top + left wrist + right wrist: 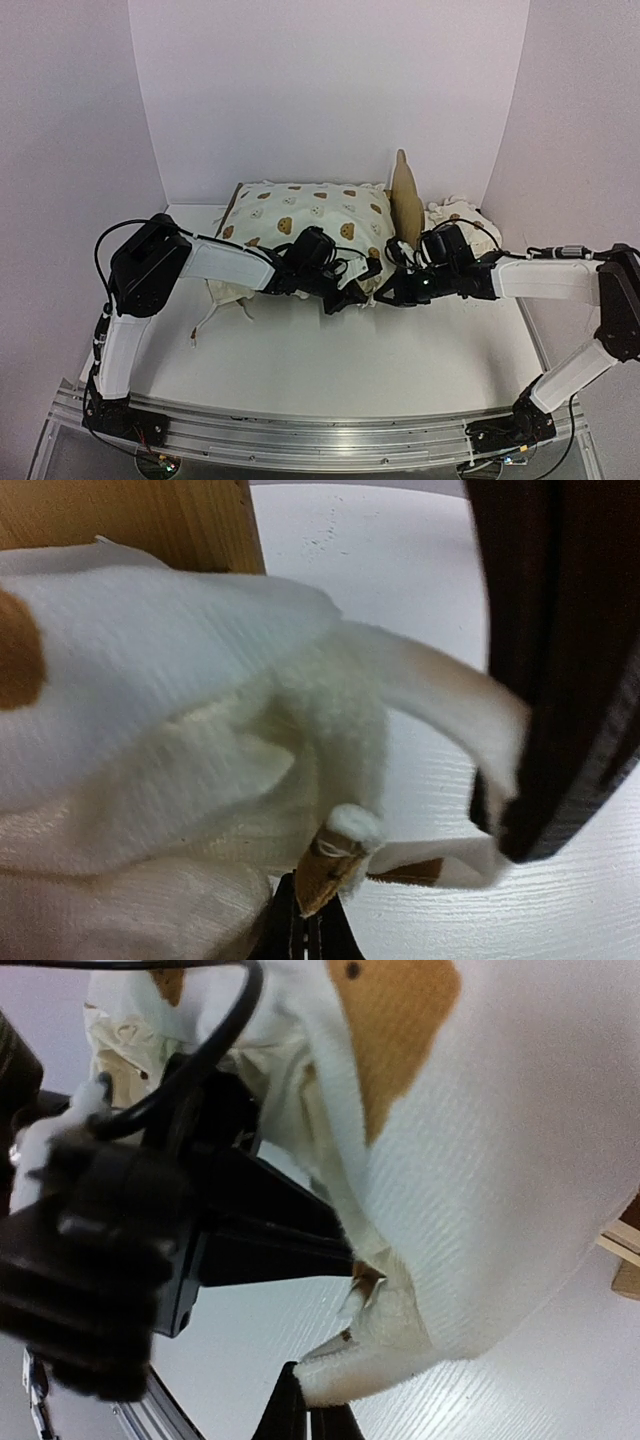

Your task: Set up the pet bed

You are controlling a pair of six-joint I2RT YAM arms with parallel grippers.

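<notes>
The large cushion (300,215) lay near the back edge of the worktop (350,370) and covered most of the pet bed (405,195). Only the bed's tall wooden headboard stood clear, at the cushion's right end. At the cushion's front right corner, the left gripper (345,297) had its jaws pressed together on a small tab of the fabric. Just beside it, the right gripper (388,292) came in from the right, its jaws pinching the same soft corner. The bed lay just behind both pairs of jaws. Neither appeared to touch its wood, though the cushion hid the near rail.

The frame looked stiff and fairly light, with smooth wood that might slip in a narrow pinch. A side rail or the headboard's edge seemed the better place to grasp it. The cushion looked limp and likely to sag and drag. The small pillow (455,215) sat by the right edge, behind the headboard.
</notes>
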